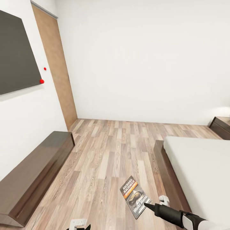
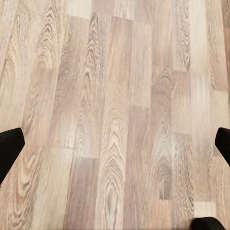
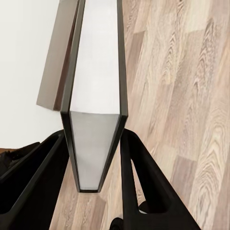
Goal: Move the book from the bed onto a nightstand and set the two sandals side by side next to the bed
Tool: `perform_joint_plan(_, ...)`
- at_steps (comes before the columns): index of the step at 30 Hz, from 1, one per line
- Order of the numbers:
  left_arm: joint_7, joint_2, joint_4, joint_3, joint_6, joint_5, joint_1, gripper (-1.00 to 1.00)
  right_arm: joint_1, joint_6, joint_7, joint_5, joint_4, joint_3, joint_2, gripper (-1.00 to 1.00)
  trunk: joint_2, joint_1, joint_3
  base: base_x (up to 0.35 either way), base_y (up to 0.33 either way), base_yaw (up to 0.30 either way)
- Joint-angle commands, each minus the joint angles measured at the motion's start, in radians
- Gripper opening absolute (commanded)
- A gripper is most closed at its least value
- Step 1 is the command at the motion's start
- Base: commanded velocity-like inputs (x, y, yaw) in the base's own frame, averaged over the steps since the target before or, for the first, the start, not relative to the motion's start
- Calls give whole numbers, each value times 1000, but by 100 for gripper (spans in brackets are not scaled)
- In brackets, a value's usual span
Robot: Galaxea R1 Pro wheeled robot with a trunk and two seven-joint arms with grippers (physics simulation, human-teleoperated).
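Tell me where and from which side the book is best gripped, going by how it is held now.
Grip the book across its thickness near one short edge, as the right gripper does now: a finger on each cover, page block between them. It is a flat hardcover, so only the cover-to-cover span fits the jaws. Come in edge-on, along the plane of the covers.

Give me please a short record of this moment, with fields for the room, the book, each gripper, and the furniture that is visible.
room: bedroom, white walls, wood-plank floor
book: Richard Bachman hardcover, held above the floor, clamped between the right gripper's fingers
right gripper: shut on the book's edge
left gripper: open over bare floor, dark fingertips wide apart
bed: at the head view's right, pale mattress, dark frame
nightstand: by the far wall beyond the bed
low cabinet: along the left wall
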Motion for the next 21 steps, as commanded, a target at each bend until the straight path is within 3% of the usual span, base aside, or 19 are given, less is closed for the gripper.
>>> perform_joint_plan(1,-4,0,1,8,-3,-6,-1,100,-2,2,5,-11,3,3,0,-100,-2,1,-2,325,0,0)
perform_joint_plan(21,-4,0,1,8,-3,-6,-1,100,-2,2,5,-11,2,3,0,-100,-2,1,-2,324,0,0)
